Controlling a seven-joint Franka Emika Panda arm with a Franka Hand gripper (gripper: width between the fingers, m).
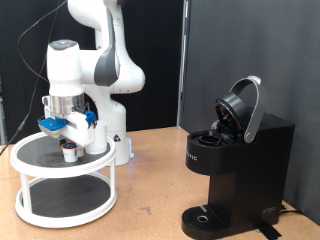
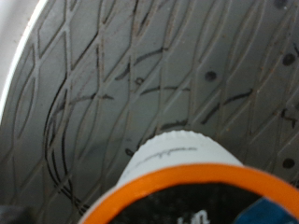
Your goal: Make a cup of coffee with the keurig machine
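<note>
While the arm hangs at the left, we note the gripper (image 1: 69,143) low over the white two-tier stand (image 1: 30,196), around a small pod (image 1: 69,152); we cannot tell its finger spacing. At right, the keurig machine (image 1: 240,165) stands lid-up. We see a cup.
</note>
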